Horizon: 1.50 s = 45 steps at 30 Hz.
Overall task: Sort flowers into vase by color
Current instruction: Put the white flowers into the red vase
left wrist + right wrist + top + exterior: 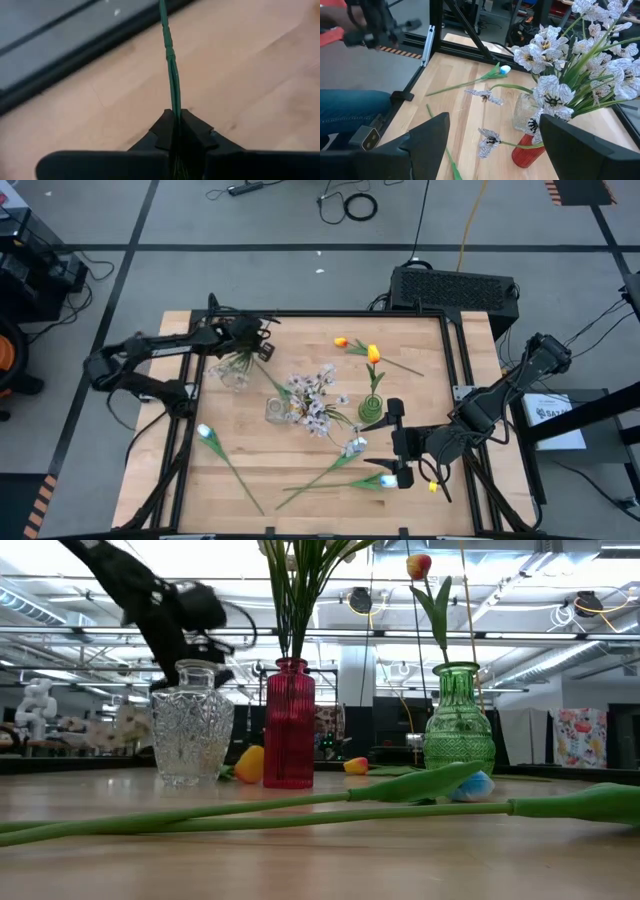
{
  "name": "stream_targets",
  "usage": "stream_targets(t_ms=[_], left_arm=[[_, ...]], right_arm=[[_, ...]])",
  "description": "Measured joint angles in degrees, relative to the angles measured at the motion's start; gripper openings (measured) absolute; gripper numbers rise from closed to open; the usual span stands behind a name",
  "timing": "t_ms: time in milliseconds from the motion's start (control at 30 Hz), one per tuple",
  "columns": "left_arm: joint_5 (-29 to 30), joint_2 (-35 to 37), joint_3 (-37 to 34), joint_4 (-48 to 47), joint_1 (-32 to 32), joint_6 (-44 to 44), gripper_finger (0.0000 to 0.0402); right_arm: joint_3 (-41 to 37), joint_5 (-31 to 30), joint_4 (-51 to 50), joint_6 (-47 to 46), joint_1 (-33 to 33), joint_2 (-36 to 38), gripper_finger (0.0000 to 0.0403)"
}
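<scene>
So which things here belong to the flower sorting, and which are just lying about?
Job: orange-yellow tulips; pale-blue tulips; white blossom sprays; clear vase; red vase; green vase; left end effector, shut on a green stem.

Lying about: black box; floor cables.

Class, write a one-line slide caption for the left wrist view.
Left gripper shut on a thin green flower stem above the wooden table.

The high view looked straight down on the whole wooden table [250, 470] from well above. The low view sat at tabletop height, close to the red vase [289, 723], which the right wrist view [527, 150] shared. The left wrist view looked closely down at bare tabletop.
</scene>
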State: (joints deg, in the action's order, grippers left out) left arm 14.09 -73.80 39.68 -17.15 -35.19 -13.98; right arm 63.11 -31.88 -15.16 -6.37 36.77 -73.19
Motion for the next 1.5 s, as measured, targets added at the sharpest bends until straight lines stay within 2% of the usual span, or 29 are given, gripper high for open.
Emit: stream_targets(t_ms=[233,400,500,600,867,1033,1133,1300,1400,1500], left_arm=[[-0.12,15.28,0.03,0.27,3.45,5.67,0.0026],[-0.17,25.40,2.01,0.46,8.33,13.68,0.0026],[0.22,29.18,4.34,0.51,12.78,18.36,0.0026],[3.42,30.86,7.31,0.50,17.72,23.47,0.0026],[12.33,29.10,13.91,-0.01,30.52,38.69,0.0026],[17.54,26.09,16.62,1.06,37.96,51.34,0.0026],[20.77,23.28,17.27,3.02,42.31,59.38,0.0026],[30.78,16.70,19.38,6.54,48.58,69.70,0.0026],[37.14,12.78,20.87,8.03,50.94,71.97,0.0026],[39.28,10.65,22.72,9.56,52.84,71.59,0.0026]], right_arm=[[0.00,-0.51,0.00,0.12,-0.08,0.00,0.0302],[0.00,-5.45,0.12,0.21,-0.09,0.00,0.0302],[0.00,-8.24,0.49,0.15,-0.09,0.00,0.0302],[0.00,-9.25,1.21,0.11,-0.09,0.05,0.0302],[0.00,-8.31,5.68,-2.07,1.46,1.47,0.0302],[0.00,-8.31,16.42,-1.87,2.08,1.75,0.0302],[0.00,-8.52,27.18,3.52,2.08,1.81,0.0302],[0.04,-9.04,38.85,20.49,0.17,0.34,0.0302],[4.35,-9.40,36.13,23.79,-2.86,-2.18,0.0302],[13.19,-12.27,23.72,26.53,-5.58,-6.64,0.0302]])
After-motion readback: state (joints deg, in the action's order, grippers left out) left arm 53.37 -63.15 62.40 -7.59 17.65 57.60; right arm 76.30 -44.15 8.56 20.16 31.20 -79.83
